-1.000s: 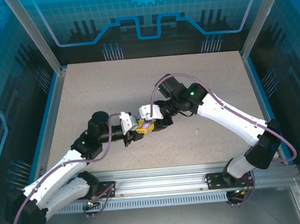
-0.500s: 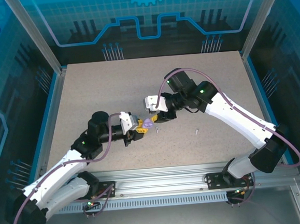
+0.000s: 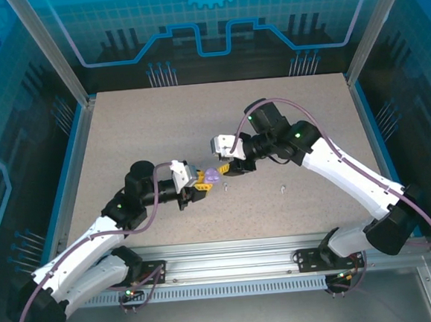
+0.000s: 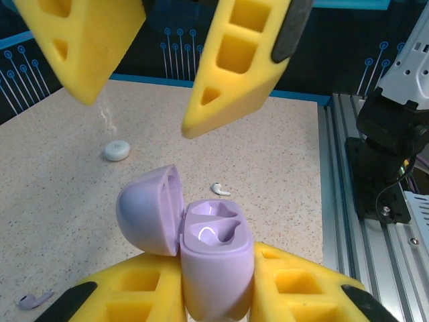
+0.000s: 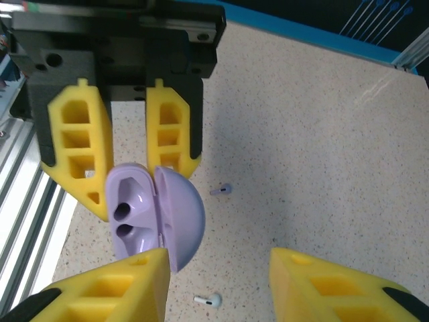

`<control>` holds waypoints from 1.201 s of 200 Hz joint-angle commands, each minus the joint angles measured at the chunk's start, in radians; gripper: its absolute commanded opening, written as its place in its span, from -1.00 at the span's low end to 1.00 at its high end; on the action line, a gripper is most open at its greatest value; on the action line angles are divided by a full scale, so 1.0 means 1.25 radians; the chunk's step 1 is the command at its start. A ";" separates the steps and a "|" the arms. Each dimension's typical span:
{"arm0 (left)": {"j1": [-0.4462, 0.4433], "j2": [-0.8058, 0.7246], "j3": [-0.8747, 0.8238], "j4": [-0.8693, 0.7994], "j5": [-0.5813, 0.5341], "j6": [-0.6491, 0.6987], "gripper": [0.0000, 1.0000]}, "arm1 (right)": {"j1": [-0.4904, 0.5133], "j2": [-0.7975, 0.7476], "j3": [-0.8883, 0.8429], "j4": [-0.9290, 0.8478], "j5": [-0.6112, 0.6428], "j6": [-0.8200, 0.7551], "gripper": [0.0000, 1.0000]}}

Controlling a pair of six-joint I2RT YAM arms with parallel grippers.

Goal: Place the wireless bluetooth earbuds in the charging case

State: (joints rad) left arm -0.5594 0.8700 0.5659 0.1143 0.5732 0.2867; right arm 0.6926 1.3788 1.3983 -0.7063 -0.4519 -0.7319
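Earbuds lie loose on the speckled bench [image 3: 138, 130], outside the charging case [image 4: 218, 261]. Nearest the arm bases, the white earbud [image 3: 225, 188] rests on the bench just on the near side of the two tools. A small white round piece [image 3: 283, 189] sits well off to its right, apart from everything else. A little farther in, the left tool [image 3: 196, 185] reaches in from the left with its yellow fingers [image 4: 141, 288] closed tight on the body of the charging case. It holds the case off the bench with the open top turned upward. The purple lid [image 4: 151, 211] is swung back on its hinge toward the far side, leaving the two glossy wells exposed. The right tool [image 4: 137, 114] comes in from the right and hangs just above the case. Its fingers [image 5: 114, 288] are partly open with nothing between them. In the right wrist view one of those fingers sits very close to the edge of the lid, and I cannot tell whether it touches. Beyond the case, on its far side, the purple earbud [image 5: 223, 190] lies flat on the bench, near the left tool's fingers but clear of them.
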 commanded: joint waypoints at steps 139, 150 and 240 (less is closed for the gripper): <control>0.176 -0.213 -0.195 0.222 -0.207 -0.249 -0.54 | 0.012 -0.027 -0.092 0.158 0.147 0.677 -0.14; 0.178 -0.241 -0.187 0.180 -0.254 -0.247 -0.53 | 0.016 0.004 -0.085 0.143 0.163 0.737 -0.14; 0.179 -0.385 -0.159 -0.050 -0.474 -0.236 -0.52 | 0.137 0.386 0.141 -0.030 0.346 1.007 -0.25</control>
State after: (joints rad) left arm -0.3420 0.4088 0.3260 0.1413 0.0841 -0.0021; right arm 0.8326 1.7439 1.4803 -0.6407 -0.0853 0.4091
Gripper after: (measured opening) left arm 0.241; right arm 0.384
